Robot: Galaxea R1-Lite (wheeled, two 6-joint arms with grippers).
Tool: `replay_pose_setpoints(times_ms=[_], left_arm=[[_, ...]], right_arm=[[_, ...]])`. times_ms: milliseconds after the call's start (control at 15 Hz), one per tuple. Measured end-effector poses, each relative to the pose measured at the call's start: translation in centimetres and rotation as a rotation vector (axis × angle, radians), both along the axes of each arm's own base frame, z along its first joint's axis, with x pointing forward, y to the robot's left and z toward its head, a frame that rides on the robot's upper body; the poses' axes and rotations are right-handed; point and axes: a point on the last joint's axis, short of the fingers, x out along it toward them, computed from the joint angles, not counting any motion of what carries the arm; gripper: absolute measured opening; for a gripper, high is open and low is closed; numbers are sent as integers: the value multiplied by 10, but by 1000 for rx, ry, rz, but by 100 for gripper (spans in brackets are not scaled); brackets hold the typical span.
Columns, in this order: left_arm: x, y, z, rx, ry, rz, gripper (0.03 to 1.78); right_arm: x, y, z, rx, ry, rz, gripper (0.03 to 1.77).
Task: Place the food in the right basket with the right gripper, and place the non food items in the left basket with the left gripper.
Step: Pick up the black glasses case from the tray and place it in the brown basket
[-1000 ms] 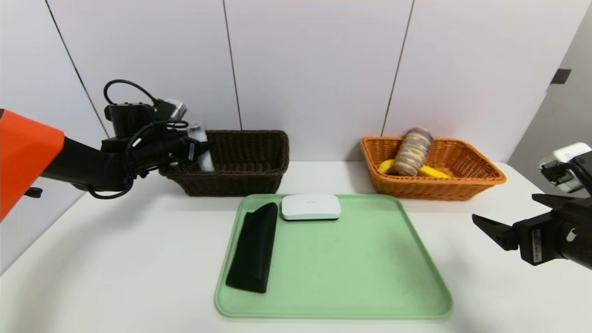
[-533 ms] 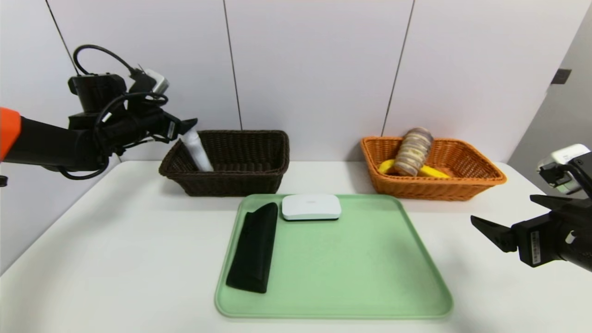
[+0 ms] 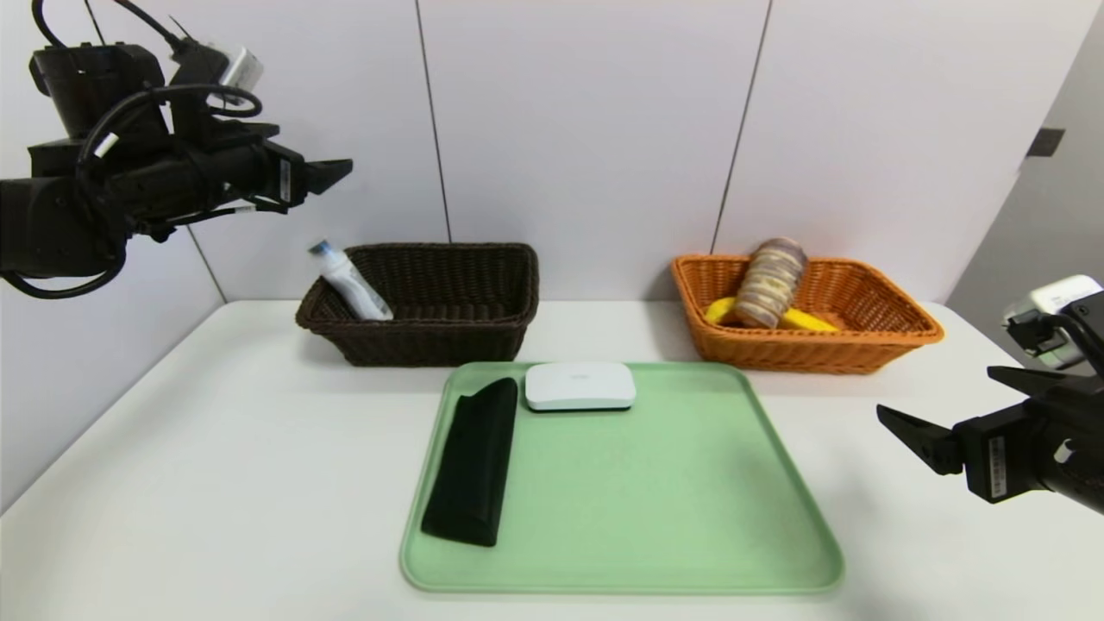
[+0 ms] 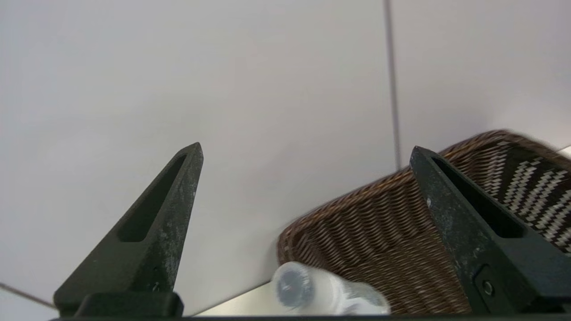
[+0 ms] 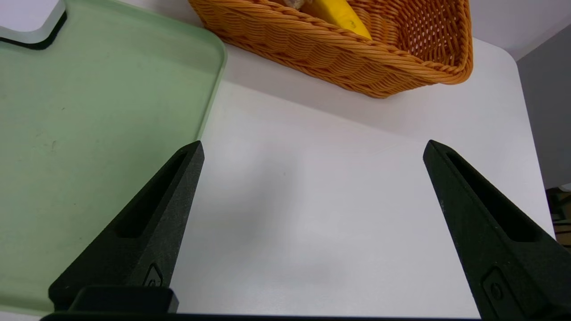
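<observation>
Head view: my left gripper [image 3: 332, 172], the black two-fingered claw trailing looped cables, hangs high above and to the outer side of the dark brown woven wicker basket [image 3: 448, 341], fingers spread wide with nothing between them. The small clear-white bottle with a dark cap [image 3: 349, 282] leans in that basket's left end, cap poking above the rim. Left to sort are the flat black folded pouch [image 3: 473, 461] and the white rounded-rectangle flat device [image 3: 580, 385], both on the pale green plastic tray [image 3: 673, 517], below the claw and towards the table's middle. The pouch's long axis runs near-to-far along the tray's left edge; the device lies crosswise at the far edge, just beside the pouch's far end. My left arm is clearly the nearer one. The yellow banana [image 3: 806, 321] and striped stack of round biscuits [image 3: 769, 282] sit in the orange woven wicker basket [image 3: 862, 349]. My right gripper [image 3: 949, 405], the black claw with the white camera module, is parked low over the white table [image 3: 216, 483] right of the tray, spread wide, empty. Left wrist view: both fingers far apart, bare wall between them; bottle cap and brown basket in view just past the claw. Right wrist view: fingers wide apart over bare table, tray corner, orange basket and banana tip beyond. No brand or label readable; a faint mark on the device, too small to tell.
</observation>
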Motion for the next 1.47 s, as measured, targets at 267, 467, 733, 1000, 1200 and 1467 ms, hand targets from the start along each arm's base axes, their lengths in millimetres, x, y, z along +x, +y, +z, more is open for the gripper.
replay_pose_setpoints(times_ms=[267, 467, 733, 1000, 1200, 1467], left_arm=[[-24, -15, 31, -72, -33, -48, 167], [-53, -32, 48, -156, 67, -91, 167], [-88, -47, 27, -142, 249, -28, 168], [-114, -72, -16, -145, 406, 20, 169], [-136, -95, -38, -172, 486, 42, 169], [-156, -114, -56, -134, 539, 31, 169]], right_arm=[[-2, -1, -1, 0, -1, 0, 170], [-3, -1, -1, 0, -2, 1, 170], [-4, -1, -1, 0, -2, 1, 170], [-4, -1, 0, 1, -6, 1, 170], [-5, -1, 0, 1, -8, 1, 170], [-5, -1, 0, 0, -8, 5, 170]])
